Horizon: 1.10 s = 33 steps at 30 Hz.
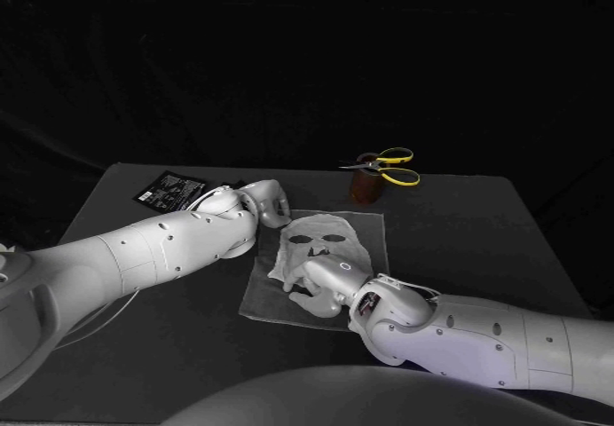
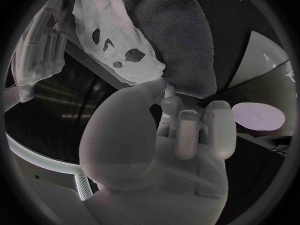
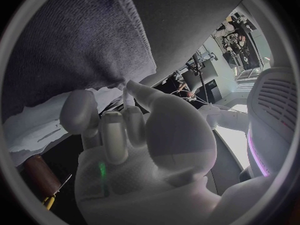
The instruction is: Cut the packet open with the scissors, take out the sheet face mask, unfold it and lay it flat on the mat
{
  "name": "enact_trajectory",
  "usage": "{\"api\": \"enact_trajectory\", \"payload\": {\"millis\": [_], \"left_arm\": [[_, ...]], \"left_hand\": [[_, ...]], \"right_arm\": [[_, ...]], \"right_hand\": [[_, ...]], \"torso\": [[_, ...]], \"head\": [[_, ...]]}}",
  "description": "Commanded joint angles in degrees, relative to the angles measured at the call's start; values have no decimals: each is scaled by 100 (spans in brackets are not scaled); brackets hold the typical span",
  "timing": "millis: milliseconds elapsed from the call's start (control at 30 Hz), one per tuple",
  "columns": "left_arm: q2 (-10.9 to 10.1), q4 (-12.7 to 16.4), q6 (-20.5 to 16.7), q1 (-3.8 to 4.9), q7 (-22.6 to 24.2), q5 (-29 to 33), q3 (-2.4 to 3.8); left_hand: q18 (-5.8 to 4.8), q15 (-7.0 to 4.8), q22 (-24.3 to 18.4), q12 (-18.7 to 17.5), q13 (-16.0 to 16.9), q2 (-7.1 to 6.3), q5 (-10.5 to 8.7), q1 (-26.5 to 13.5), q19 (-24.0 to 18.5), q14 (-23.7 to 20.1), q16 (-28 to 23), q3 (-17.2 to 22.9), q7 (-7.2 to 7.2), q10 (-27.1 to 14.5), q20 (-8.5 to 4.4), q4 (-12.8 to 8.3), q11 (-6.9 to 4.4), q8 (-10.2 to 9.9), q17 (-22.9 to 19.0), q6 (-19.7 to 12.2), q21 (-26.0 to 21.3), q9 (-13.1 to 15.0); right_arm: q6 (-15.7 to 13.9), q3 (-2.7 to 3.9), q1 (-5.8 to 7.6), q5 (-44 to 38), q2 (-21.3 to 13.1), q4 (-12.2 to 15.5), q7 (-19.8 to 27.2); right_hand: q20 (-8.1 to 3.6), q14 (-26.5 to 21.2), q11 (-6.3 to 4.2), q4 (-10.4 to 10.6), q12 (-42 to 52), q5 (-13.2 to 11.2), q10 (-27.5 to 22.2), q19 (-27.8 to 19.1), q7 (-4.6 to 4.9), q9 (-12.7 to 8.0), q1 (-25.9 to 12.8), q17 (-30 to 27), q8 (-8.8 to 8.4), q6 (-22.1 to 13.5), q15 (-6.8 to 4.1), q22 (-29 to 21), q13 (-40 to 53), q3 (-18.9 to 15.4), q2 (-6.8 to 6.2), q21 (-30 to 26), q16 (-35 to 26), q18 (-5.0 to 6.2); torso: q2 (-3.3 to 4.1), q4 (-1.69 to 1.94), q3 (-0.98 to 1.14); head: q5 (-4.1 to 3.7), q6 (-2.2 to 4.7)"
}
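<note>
Both hands are at the sheet face mask (image 1: 333, 238) lying spread on the mat (image 1: 263, 302), left hand (image 1: 263, 204) at its far corner, right hand (image 1: 323, 277) over its near edge; you're not seeing whether either grips.

A dark counter with black cloth behind it

The counter (image 1: 512, 231) is flat and dark grey and sits in the middle. A black cloth (image 1: 307, 62) hangs behind it, going from 9 o'clock over 12 o'clock to 3 o'clock. The cloth has soft folds at 9 o'clock.
</note>
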Motion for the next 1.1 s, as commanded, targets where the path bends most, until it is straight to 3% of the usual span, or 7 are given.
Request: {"api": "enact_trajectory", "payload": {"millis": [33, 200, 367, 567, 633, 733, 1100], "left_arm": [[-26, 4, -164, 7, 208, 331, 4], [-79, 11, -219, 8, 226, 439, 13], [-188, 33, -539, 9, 508, 581, 35], [-489, 325, -910, 12, 1981, 1240, 77], [-624, 530, -869, 13, 2480, 1362, 89], [-789, 810, -778, 14, 2933, 1394, 97], [-1099, 1233, 86, -2, 3393, 571, 68]], "left_hand": [[32, 68, 555, -78, -150, -86, 19, -190, -20, 572, -18, -181, 67, -111, 74, 83, 46, -23, 1411, -185, -41, -10], [52, 107, 503, -249, -453, -69, 22, -369, -59, 555, -39, -441, 92, -360, 132, 255, 80, 42, 1363, -327, -91, -1], [102, 119, 342, -640, -1038, 203, 24, -12, -174, 487, -121, -178, 122, -848, 146, 182, 92, 158, 1174, -416, -245, 13], [741, 227, -1914, -1752, -2041, 303, 26, 664, -2243, -1291, -1726, 1260, 224, -2016, 234, -400, 229, 492, -1596, -574, -2661, 78], [798, 251, -2017, -2049, -2380, 378, 14, 689, -2729, -2193, -2445, 1289, 211, -2021, 226, -649, 271, 526, -2594, -590, -2865, 35], [794, 272, -1860, -2645, -3007, 473, 9, 618, -3082, -2592, -2768, 1230, 227, -1874, 270, -898, 305, 475, -3133, -491, -2776, -119], [813, 175, -1901, -4627, -4736, 670, 23, 520, -2748, -1933, -2619, 1568, 135, -1489, 179, -1195, 303, -155, -3799, -270, -2610, -631]], "right_arm": [[-359, 1, -2, 544, -108, 95, 743], [-503, 1, -2, 712, -319, 258, 971], [-669, 7, 6, 875, -627, 510, 1148], [-774, 14, 67, 1334, -1048, 729, 1610], [-743, 14, 81, 1471, -1164, 766, 1746], [-665, 14, 92, 1589, -1259, 788, 1837], [-50, 16, 104, 954, -1238, 787, 1093]], "right_hand": [[34, 466, 46, 7, -8, 8, 53, -5, -11, -15, -39, 910, -24, -48, 50, 752, 756, -37, 16, -22, 10, 107], [54, 466, 60, -5, -11, 13, 44, -5, 3, -50, 5, 916, -58, -50, 66, 754, 754, -5, 66, -14, 13, 108], [65, 465, 66, -13, -16, 21, 38, -1, 8, -72, 39, 912, -72, -30, 72, 758, 750, 30, 117, -2, 11, 109], [104, 238, 85, -82, -1788, 73, -961, -465, 34, -177, 127, 140, -137, 37, 91, 454, -485, 358, 248, -1238, -457, 321], [113, 91, 92, -82, -3932, 91, -1998, -749, 51, -204, 92, -283, -152, 36, 99, 262, -2064, 521, 224, -1939, -773, 425], [142, -34, 161, -87, -5088, 99, -2273, -942, 109, -228, 58, -698, -176, -9, 140, 96, -3122, 775, 147, -2497, -1100, 494], [375, 43, 593, -169, -7526, 308, -2720, -775, 440, -394, 93, -1046, -497, -286, 445, 181, -6148, 1235, 161, -2294, -1300, 465]], "torso": [[-1, -6, 2], [3, -2, 3], [-1, -9, 4], [-8, -7, -4], [-3, -2, -6], [3, 2, -5], [-2, 16, -9]], "head": [[-8, 0], [-9, 0], [-16, 0], [-27, 0], [-15, 0], [-17, 0], [32, 0]]}}
